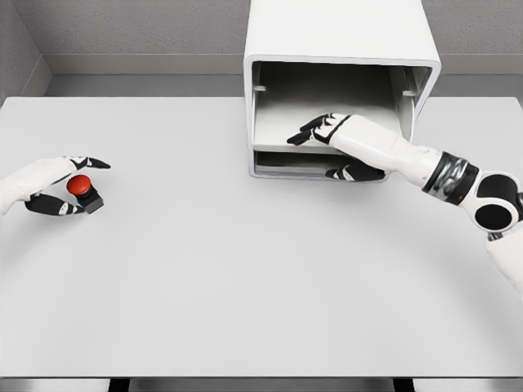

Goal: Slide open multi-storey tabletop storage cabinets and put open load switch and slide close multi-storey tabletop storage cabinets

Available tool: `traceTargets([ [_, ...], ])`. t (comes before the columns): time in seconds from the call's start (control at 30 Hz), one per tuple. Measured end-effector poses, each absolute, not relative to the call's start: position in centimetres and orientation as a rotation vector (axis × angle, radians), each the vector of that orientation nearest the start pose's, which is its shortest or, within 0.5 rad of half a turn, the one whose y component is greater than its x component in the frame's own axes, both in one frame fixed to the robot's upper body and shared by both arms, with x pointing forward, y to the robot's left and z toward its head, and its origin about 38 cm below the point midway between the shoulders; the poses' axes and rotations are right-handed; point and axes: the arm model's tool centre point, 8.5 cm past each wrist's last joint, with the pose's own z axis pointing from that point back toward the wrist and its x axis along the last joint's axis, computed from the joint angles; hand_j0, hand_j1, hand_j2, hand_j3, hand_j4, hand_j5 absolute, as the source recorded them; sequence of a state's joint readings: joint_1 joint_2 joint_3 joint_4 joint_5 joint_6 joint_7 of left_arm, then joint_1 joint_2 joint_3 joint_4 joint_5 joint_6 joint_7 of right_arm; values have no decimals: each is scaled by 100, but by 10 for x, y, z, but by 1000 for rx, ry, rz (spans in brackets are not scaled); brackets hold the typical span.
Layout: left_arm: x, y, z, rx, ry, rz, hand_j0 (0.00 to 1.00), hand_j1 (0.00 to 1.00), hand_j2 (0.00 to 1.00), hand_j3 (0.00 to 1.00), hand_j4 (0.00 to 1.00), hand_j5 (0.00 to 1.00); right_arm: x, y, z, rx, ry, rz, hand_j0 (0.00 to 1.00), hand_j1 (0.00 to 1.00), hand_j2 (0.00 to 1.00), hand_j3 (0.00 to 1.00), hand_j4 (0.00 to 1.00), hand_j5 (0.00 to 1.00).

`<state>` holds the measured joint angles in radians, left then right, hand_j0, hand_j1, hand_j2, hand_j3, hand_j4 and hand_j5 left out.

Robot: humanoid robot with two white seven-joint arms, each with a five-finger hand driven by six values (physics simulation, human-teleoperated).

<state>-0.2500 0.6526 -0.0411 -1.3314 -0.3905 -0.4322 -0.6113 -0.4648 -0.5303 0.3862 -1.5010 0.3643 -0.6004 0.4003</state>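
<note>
The tabletop [245, 286] was a plain pale grey slab with grey walls behind it, nothing fancy. At the back stood the white storage cabinet [339, 49], its top cut off by the upper edge of the frame, so I couldn't tell how many storeys it had. The front looked open, with a shadowy compartment above and a thin tray or drawer [282, 160] at the bottom edge. The right hand [320, 131] reached into that opening, fingers laid out over the tray's lip and thumb underneath, though the forearm hid part of it and I honestly couldn't tell if it was gripping. Over at the far left, well apart from the cabinet, the left hand [51, 186] was open around the load switch [84, 193], a small black block with a round red button on top. That arm was cut off at the frame edge.
</note>
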Motion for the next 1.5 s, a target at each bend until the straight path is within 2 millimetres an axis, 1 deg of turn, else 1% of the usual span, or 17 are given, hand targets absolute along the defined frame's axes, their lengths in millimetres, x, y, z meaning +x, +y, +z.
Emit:
traceTargets([
  [0.1, 406, 408, 147, 425, -1302, -1447, 74, 74, 74, 74, 74, 74, 423, -231, 205, -251, -1893, 1697, 84, 84, 84, 84, 84, 84],
  [0.27, 406, 408, 147, 425, -1304, -1449, 74, 74, 74, 74, 74, 74, 415, -230, 207, -248, -1901, 1714, 84, 84, 84, 84, 84, 84],
  [0.4, 406, 407, 148, 426, -1306, -1451, 73, 73, 73, 73, 73, 73, 408, -233, 204, -250, -1897, 1721, 85, 85, 85, 85, 85, 85],
  [0.67, 407, 407, 150, 430, -1309, -1452, 71, 71, 71, 71, 71, 71, 404, -237, 205, -278, -1890, 1747, 85, 85, 85, 85, 85, 85],
  [0.87, 406, 409, 151, 434, -1307, -1454, 71, 71, 71, 71, 71, 71, 395, -236, 200, -263, -1884, 1762, 85, 85, 85, 85, 85, 85],
  [1.03, 406, 409, 152, 436, -1308, -1454, 70, 70, 70, 70, 70, 70, 388, -235, 202, -263, -1890, 1782, 85, 85, 85, 85, 85, 85],
  [1.07, 406, 409, 152, 436, -1308, -1454, 67, 67, 67, 67, 67, 67, 387, -234, 203, -264, -1893, 1784, 86, 86, 86, 86, 86, 86],
  [1.27, 406, 409, 153, 437, -1311, -1453, 67, 67, 67, 67, 67, 67, 380, -230, 204, -253, -1907, 1794, 86, 86, 86, 86, 86, 86],
  [1.33, 406, 409, 153, 437, -1311, -1453, 61, 61, 61, 61, 61, 61, 377, -233, 201, -253, -1903, 1784, 86, 86, 86, 86, 86, 86],
  [1.4, 406, 409, 153, 437, -1313, -1453, 61, 61, 61, 61, 61, 61, 374, -239, 203, -272, -1907, 1764, 87, 87, 87, 87, 87, 87],
  [1.5, 405, 408, 153, 435, -1315, -1455, 56, 56, 56, 56, 56, 56, 378, -252, 218, -337, -1933, 1726, 87, 87, 87, 87, 87, 87],
])
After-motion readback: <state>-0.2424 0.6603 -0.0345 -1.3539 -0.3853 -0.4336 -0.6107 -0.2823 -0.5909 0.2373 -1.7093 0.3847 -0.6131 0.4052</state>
